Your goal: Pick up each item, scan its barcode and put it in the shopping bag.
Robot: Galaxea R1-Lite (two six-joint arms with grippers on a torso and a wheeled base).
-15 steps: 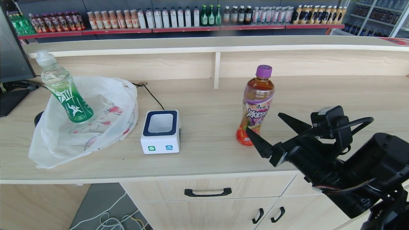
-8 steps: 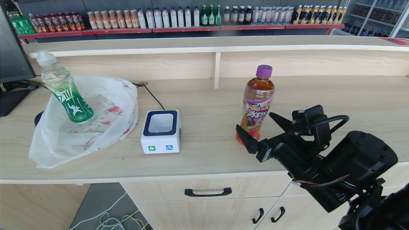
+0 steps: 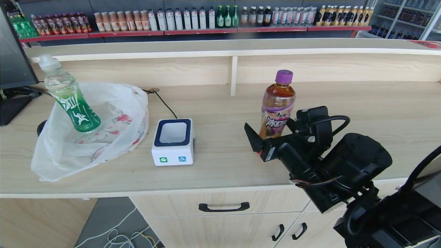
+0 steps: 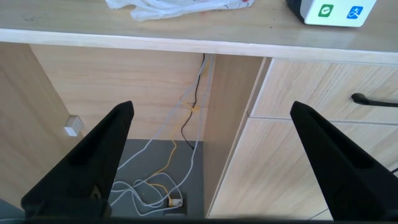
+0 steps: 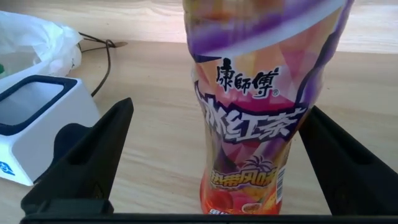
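A tea bottle [image 3: 278, 100] with a purple cap and a purple-orange label stands upright on the wooden counter [image 3: 220, 162], right of centre. My right gripper [image 3: 267, 123] is open, with one finger on each side of the bottle's lower half; contact cannot be told. In the right wrist view the tea bottle [image 5: 252, 112] stands between the fingers of the right gripper [image 5: 217, 109]. A green bottle [image 3: 69, 96] stands tilted in the white shopping bag [image 3: 134, 103] at the left. The white scanner [image 3: 173, 141] sits between the bag and the tea bottle. My left gripper [image 4: 211, 106] is open above counter height, out past the front edge, holding nothing.
A dark monitor [image 3: 13, 62] stands at the far left and a black cable [image 3: 165, 103] runs from the scanner to the back. A raised back ledge with a divider [image 3: 233, 75] bounds the counter. Drawers with black handles [image 3: 224, 207] lie below. Loose cables [image 4: 168, 186] lie on the floor.
My right gripper has moved left and forward, from beside the tea bottle's base to having its open fingers on either side of the bottle. The bag, green bottle and scanner have not moved.
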